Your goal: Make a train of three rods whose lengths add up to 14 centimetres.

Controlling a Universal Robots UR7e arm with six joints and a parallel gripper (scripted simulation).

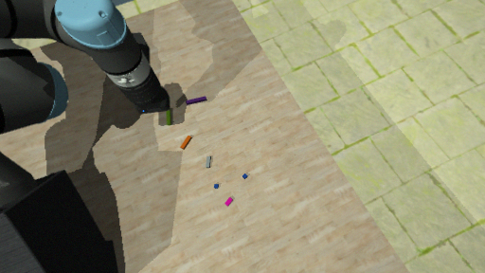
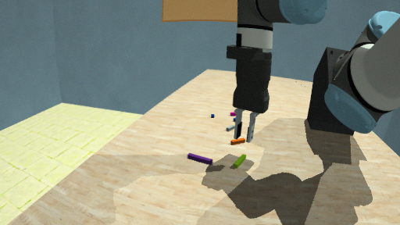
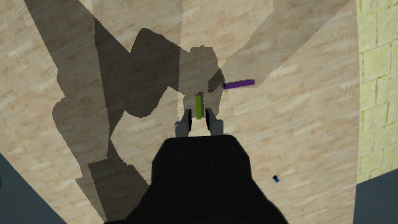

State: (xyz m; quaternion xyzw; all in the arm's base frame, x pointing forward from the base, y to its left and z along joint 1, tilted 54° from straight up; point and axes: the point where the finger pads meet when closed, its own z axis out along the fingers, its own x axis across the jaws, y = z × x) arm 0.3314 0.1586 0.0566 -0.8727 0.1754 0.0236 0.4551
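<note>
The lime rod (image 1: 169,117) lies flat on the wooden table; it also shows in the exterior view (image 2: 239,160) and in the wrist view (image 3: 198,106). The purple rod (image 1: 196,100) lies just beyond it, apart from it. The orange rod (image 1: 186,141), the grey rod (image 1: 208,161), two blue rods (image 1: 244,175) (image 1: 216,186) and the magenta rod (image 1: 229,201) lie scattered and separate. My gripper (image 2: 244,129) hangs well above the table, over the lime rod. Its fingers stand partly open with nothing between them.
The robot's black base block (image 2: 332,94) stands at the table's far side. The table edge runs along the tiled floor (image 1: 403,95). The arm's shadow covers the lime rod's area.
</note>
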